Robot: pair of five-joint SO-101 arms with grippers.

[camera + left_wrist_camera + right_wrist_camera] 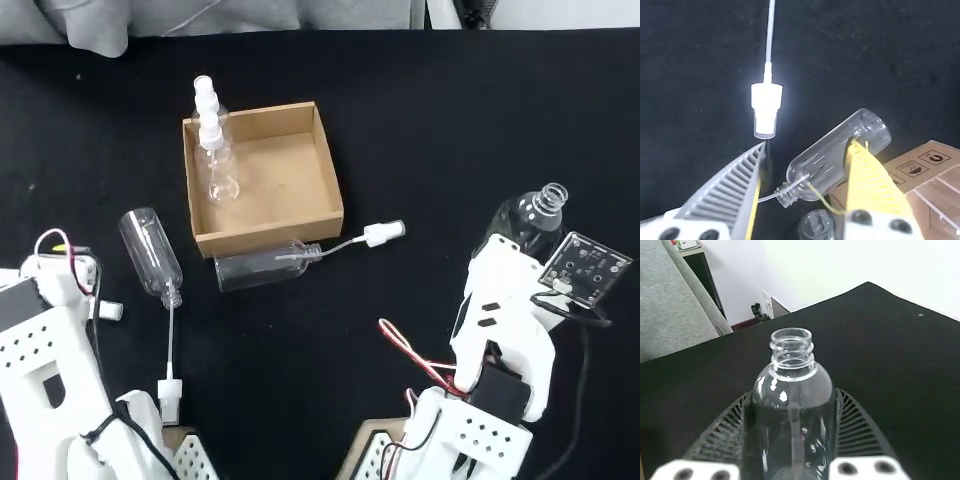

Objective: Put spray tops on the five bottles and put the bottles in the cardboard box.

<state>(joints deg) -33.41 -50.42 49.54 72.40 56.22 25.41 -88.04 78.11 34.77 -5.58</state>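
Note:
The cardboard box [290, 185] sits left of centre. Two bottles with spray tops [214, 150] stand at its far left corner. A clear bottle [262, 266] lies along the box's near wall, its spray top [384, 233] pulled out on its tube. Another bottle [150, 252] lies to the left, with its spray top [170, 392] drawn out towards the near edge. My left gripper [809, 145] is open above the cloth, a white spray top [766, 110] just past one fingertip and a lying bottle [837, 155] beyond. My right gripper [792, 400] is shut on an upright, topless bottle [530, 220] at the right.
Black cloth [450, 120] covers the table. The left arm's white body [50, 370] fills the near left corner and the right arm's body [500, 350] the near right. A box corner [925, 175] shows beside the left gripper. Grey fabric [90, 20] lies along the far edge.

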